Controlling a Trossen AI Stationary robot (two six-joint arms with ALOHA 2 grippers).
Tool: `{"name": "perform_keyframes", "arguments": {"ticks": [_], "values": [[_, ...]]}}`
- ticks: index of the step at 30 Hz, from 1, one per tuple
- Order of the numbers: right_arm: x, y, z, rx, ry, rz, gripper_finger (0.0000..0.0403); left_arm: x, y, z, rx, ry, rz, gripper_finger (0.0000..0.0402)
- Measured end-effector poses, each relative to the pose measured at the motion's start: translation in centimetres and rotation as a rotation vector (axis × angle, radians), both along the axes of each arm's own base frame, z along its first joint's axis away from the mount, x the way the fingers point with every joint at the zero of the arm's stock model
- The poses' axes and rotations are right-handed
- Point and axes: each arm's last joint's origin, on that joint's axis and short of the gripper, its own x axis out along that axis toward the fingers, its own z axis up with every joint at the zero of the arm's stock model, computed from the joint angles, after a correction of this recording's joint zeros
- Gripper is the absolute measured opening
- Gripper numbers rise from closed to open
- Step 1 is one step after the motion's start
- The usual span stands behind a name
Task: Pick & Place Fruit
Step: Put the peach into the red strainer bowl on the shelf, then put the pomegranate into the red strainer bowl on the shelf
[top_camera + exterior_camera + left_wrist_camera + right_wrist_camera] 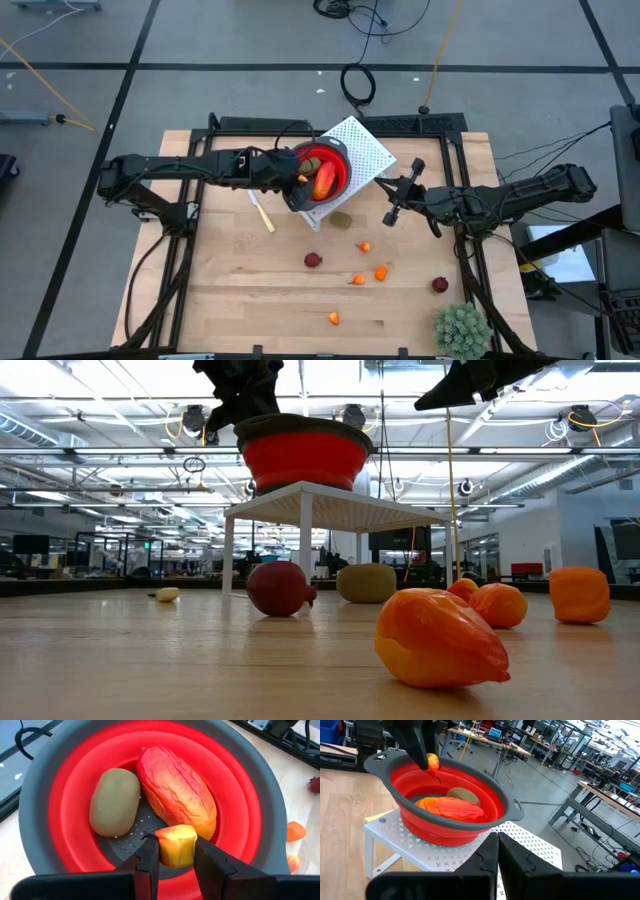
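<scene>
One small yellow-orange fruit pc (176,846) in left tool (175,855), over red bowl (60,795).

Red bowl (65,790) with grey rim and speckled grey base, olive-brown oval (114,802), wrinkled red-to-orange fruit (177,790), yellow-orange piece (176,845) between dark fingers (150,860), white perforated stand (530,845), pale wood table (240,290)

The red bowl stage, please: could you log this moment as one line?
left end effector: shut on yellow-orange fruit piece, over red bowl | bowl holds: olive oval, red-orange fruit | right end effector: shut, empty, waiting beside rack
</scene>
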Motion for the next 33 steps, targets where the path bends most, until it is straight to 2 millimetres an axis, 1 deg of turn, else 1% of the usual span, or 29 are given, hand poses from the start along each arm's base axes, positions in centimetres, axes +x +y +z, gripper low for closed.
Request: {"name": "perform_keyframes", "arguments": {"ticks": [10, 13, 16, 20, 23, 27, 33], "values": [[0.0, 0.0, 0.0, 0.000, -0.001, 0.000, 0.0002, 0.0, 0.0, 0.0, 0.028, 0.009, -0.003, 0.0178], [0.0, 0.0, 0.0, 0.000, -0.001, 0.000, 0.0002, 0.0, 0.0, 0.0, 0.028, 0.009, -0.003, 0.0189], [0.0, 0.0, 0.0, 0.000, -0.001, 0.000, 0.0002, -0.4, 0.1, 0.7, 0.028, -0.012, 0.005, 0.0187], [0.0, 0.1, 0.0, 0.001, -0.001, 0.003, 0.0002, -1.1, -0.3, 3.3, 0.042, -0.101, 0.000, 0.0167], [0.0, 0.1, 0.0, 0.001, 0.000, 0.007, 0.0002, -1.8, -1.0, 5.1, 0.063, -0.161, -0.034, 0.0142], [0.1, 0.2, 0.0, 0.016, 0.002, 0.061, 0.0002, -2.9, -2.0, 6.5, 0.088, -0.211, -0.090, 0.0100], [0.2, 0.5, -0.1, 0.041, 0.010, 0.159, 0.0002, -4.0, -3.5, 7.4, 0.106, -0.243, -0.113, 0.0022]]}}
